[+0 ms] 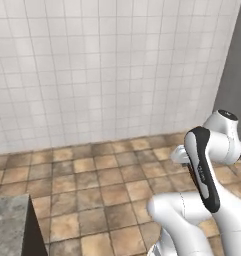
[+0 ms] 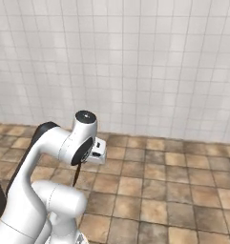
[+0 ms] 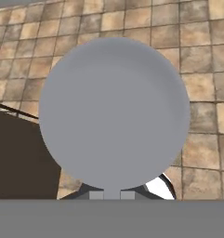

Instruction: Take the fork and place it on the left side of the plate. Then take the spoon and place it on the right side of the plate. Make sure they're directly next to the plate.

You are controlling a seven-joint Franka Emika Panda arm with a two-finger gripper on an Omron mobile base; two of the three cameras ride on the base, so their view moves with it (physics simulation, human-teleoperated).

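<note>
The spoon's round silvery-grey bowl (image 3: 113, 111) sits very close to the hand camera and covers most of the hand view. My gripper (image 3: 112, 195) is shut on the spoon just below the bowl. In the right base view the spoon's thin dark handle (image 2: 77, 175) hangs down under the hand, high above the tiled floor. The fork and the plate are out of view.
Brown floor tiles (image 1: 107, 175) and a white tiled wall (image 1: 102, 70) lie ahead. A grey stone counter corner (image 1: 9, 225) shows at the lower left of the left base view. A dark brown surface (image 3: 20, 158) lies at the left of the hand view.
</note>
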